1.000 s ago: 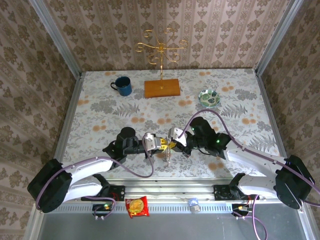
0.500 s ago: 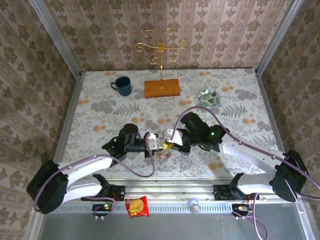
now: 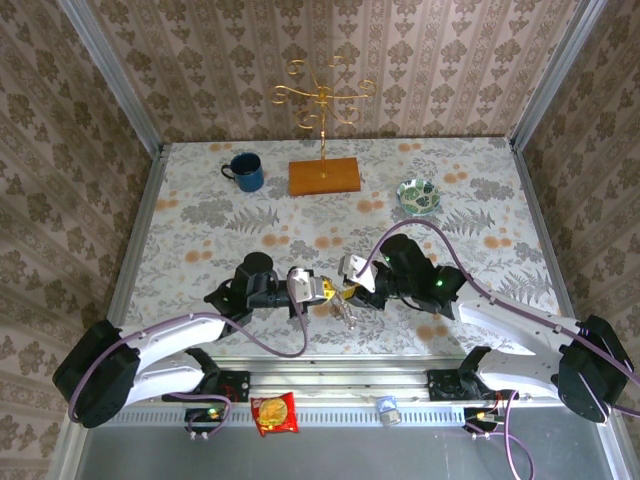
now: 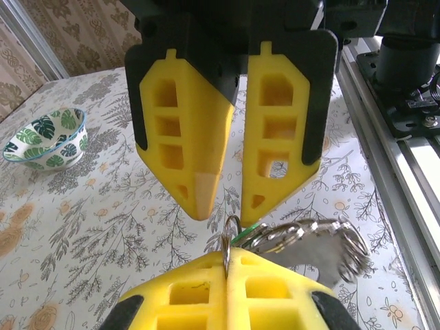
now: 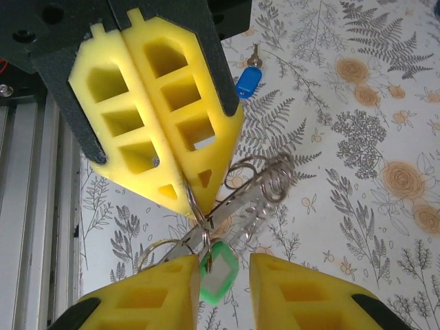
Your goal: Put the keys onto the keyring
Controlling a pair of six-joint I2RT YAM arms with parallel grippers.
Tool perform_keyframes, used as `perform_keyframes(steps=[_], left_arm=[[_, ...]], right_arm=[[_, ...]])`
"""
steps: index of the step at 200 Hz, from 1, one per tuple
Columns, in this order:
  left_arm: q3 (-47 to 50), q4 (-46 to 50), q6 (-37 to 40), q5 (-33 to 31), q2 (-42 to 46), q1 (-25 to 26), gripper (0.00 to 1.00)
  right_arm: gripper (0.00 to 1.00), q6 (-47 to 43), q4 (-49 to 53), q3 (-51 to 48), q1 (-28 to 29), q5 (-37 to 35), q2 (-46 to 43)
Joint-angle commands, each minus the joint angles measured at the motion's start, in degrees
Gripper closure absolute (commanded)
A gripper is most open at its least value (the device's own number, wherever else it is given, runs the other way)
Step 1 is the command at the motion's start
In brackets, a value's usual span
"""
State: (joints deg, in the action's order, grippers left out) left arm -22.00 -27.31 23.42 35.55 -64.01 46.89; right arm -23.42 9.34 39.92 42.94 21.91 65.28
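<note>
— What do you have hold of?

— My left gripper [image 4: 226, 254] is pressed fully together on the keyring [image 4: 225, 237], a thin loop of steel wire standing on edge out of the fingertips. It hangs above the table [image 5: 357, 137], close to the near edge, midway between my two arms. My right gripper [image 5: 225, 265] faces it with the fingers apart, clamped on nothing.

— And the keys?

— The green key [image 5: 218, 271] dangles below the ring, its rounded plastic head sitting right in the gap between my right fingers. The blue key [image 5: 246, 81] lies flat on the table, well apart, over on the left gripper's side. A tangle of bright wire loops [image 5: 269, 175] and flat metal blades trails off the ring too.

— How would you handle this step?

— I judge the ring wants guiding, not squeezing. The wire looks springy and slick, and my yellow fingers are broad, blunt wedges with cut-out pockets. So I'd hold the left clamp firm and low on the ring, leaving the rest of the coil free. The right should close on the plastic head, the part most likely to give grip, and steer the key along the wire. The tangle may snag. Whether the green key is fully threaded, I cannot tell.
</note>
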Motion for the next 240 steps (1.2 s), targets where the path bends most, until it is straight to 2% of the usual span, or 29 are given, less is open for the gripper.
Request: perform_keyframes(steps=[1,21,64,85,112,140,177,240], left_arm=[[0.93,-4.97,-2.49,0.90,0.99,0.19,1.00],[1.30,-5.89,-3.15,0.92,0.99,0.12,1.00],[1.78,-6.07,-3.22,0.84,1.25,0.03,1.00],[1.87,-6.66,-3.40,0.92,1.25,-0.03,1.00],[1.70,-7.04,-3.39,1.76,1.17,-0.15,1.00],[1.76,-7.28,-3.56,2.94,1.17,-0.32,1.00],[2.22,-8.95,-4.45,3.03,0.56,-0.42,1.00],[2.75,-12.06,-6.39,3.69,-0.31,-0.58,1.00]], right_arm=[[0.73,1.75,-3.71,-0.46,-0.09,2.53,0.76],[0.76,1.85,-4.36,-0.59,-0.22,2.97,1.32],[0.98,0.97,-2.04,-0.53,-0.57,2.56,0.74],[1.00,0.15,-0.77,-0.90,-0.57,0.89,1.49],[0.98,0.38,-0.73,-0.41,-0.56,1.08,3.72],[0.89,0.55,-1.00,-0.27,-0.54,1.88,3.69],[0.76,1.34,-6.12,-2.78,-0.57,2.51,-0.84],[0.74,2.38,-9.63,-3.01,-0.58,4.54,1.20]])
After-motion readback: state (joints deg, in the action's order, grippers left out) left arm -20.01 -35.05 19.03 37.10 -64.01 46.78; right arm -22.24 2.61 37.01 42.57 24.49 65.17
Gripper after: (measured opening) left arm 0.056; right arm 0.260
